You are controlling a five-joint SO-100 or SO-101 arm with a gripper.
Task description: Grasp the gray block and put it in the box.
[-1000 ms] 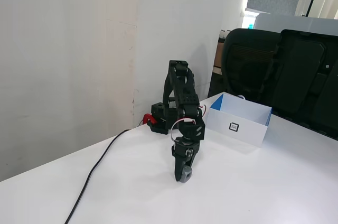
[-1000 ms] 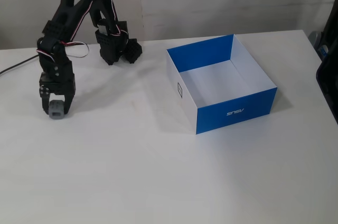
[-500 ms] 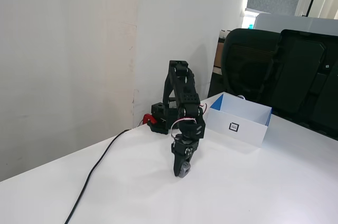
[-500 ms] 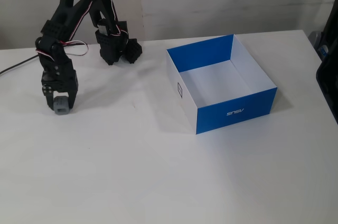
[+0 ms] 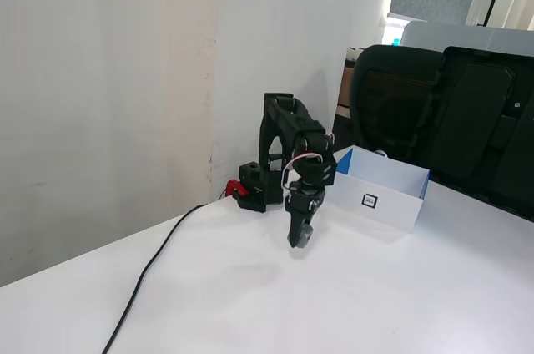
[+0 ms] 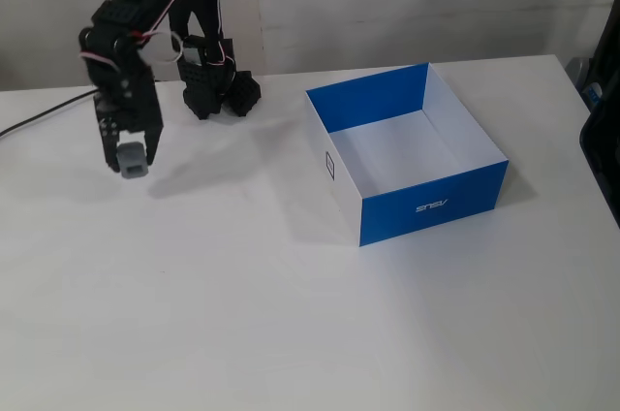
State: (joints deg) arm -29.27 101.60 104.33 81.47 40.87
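My gripper (image 5: 300, 240) (image 6: 131, 161) points down and is shut on the gray block (image 5: 304, 235) (image 6: 132, 157), a small gray cube held between the black fingers close above the white table. The box (image 5: 400, 208) (image 6: 436, 205) stands open and empty to the right of the gripper in both fixed views. It has white and blue walls, and a square black-and-white marker (image 5: 370, 200) (image 6: 329, 166) on the white side that faces the arm. The gripper is well clear of the box.
The arm's black base (image 5: 254, 189) (image 6: 218, 91) sits at the table's back by the wall. A black cable (image 5: 150, 275) (image 6: 39, 115) runs from it across the table. A black chair (image 5: 442, 112) stands behind the box.
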